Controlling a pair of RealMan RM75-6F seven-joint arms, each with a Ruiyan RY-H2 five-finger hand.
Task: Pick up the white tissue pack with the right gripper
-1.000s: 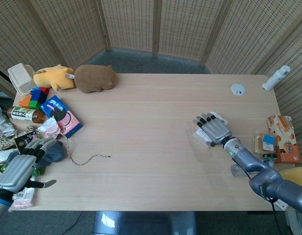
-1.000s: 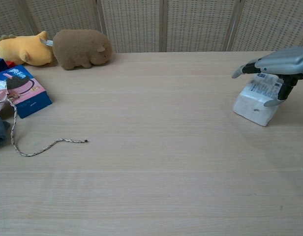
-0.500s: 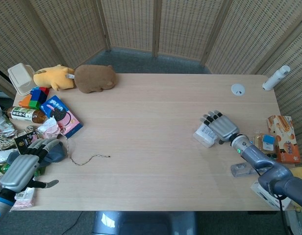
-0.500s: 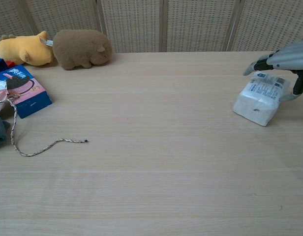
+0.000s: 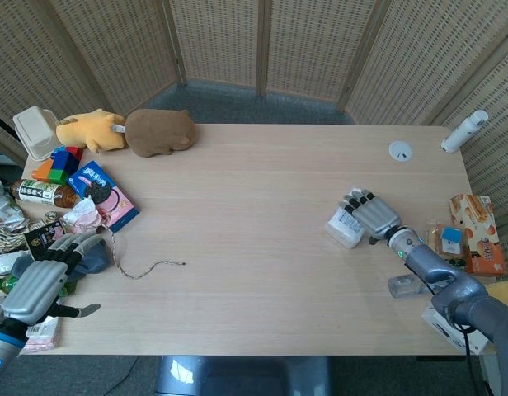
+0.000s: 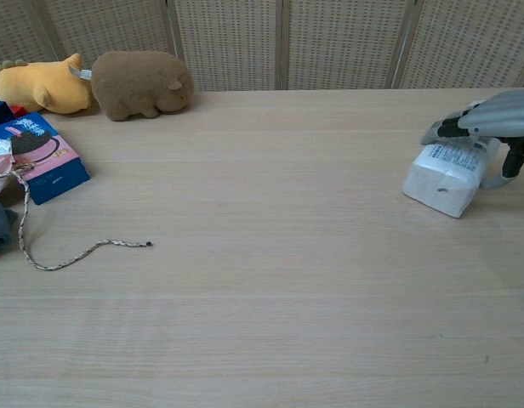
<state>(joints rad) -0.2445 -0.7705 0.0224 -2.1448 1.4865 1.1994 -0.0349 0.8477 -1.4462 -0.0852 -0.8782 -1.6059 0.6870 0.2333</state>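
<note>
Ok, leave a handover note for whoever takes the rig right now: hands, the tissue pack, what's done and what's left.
Right hand: over the far right edge of the tissue pack, fingers draped on top, no firm grip visible.
Left hand: holds nothing, at the table's near left corner by the clutter.
Pack: flat on the table, right side.
Done: reach.
Left: close the grip and lift.

Light wood table [image 5: 254,206] sits in front of woven rattan folding screens [image 5: 262,41], with gray carpet floor [image 5: 237,103] showing between them.
</note>
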